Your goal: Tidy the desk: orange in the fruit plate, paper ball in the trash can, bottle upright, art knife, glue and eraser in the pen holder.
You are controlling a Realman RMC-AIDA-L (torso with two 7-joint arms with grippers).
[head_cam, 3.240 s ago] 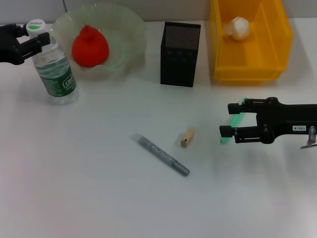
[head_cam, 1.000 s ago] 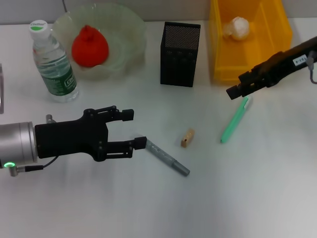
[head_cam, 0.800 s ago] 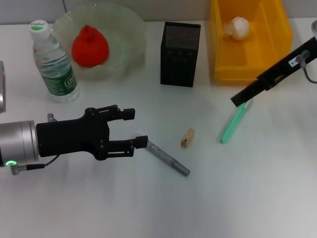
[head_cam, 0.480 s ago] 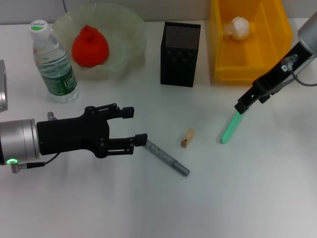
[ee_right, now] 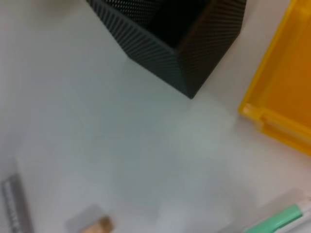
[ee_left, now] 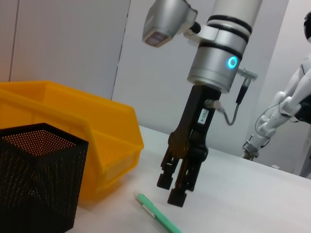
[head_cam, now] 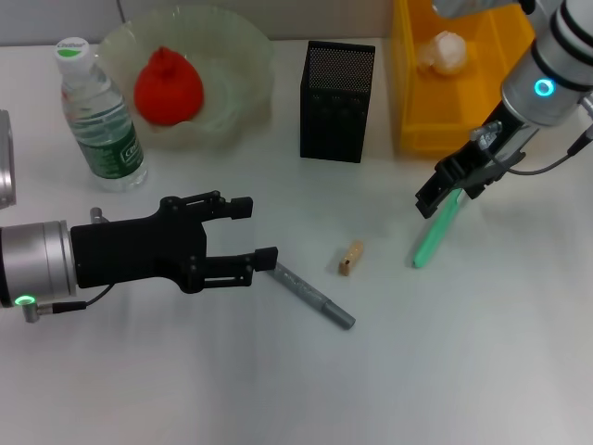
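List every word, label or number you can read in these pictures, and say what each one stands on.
Nothing reads clearly.
Bottle: green label with white print, too blurred to read.
Right gripper: a small white sticker with dark print on its body, too small to read.
Pen holder, trash can, green pen and grey pen: no text visible.

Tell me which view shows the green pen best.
The head view: the whole pen lies on the desk, one end beneath the right tool. The left wrist view shows only one end, the right wrist view only a tip.
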